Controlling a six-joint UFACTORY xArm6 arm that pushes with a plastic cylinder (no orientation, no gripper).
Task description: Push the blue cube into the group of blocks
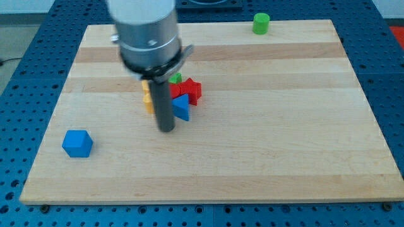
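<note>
The blue cube (77, 143) sits alone near the view's bottom left of the wooden board (284, 126). A group of blocks lies near the board's middle: a blue triangular block (182, 108), a red block (190, 90), a small green block (175, 78) and a yellow block (148, 101), partly hidden behind the rod. My tip (166, 129) rests on the board just below the group, to the right of the blue cube and well apart from it.
A green cylinder (261, 23) stands at the board's top edge, toward the view's right. The arm's grey body (146, 31) covers part of the board's top left. A blue perforated table surrounds the board.
</note>
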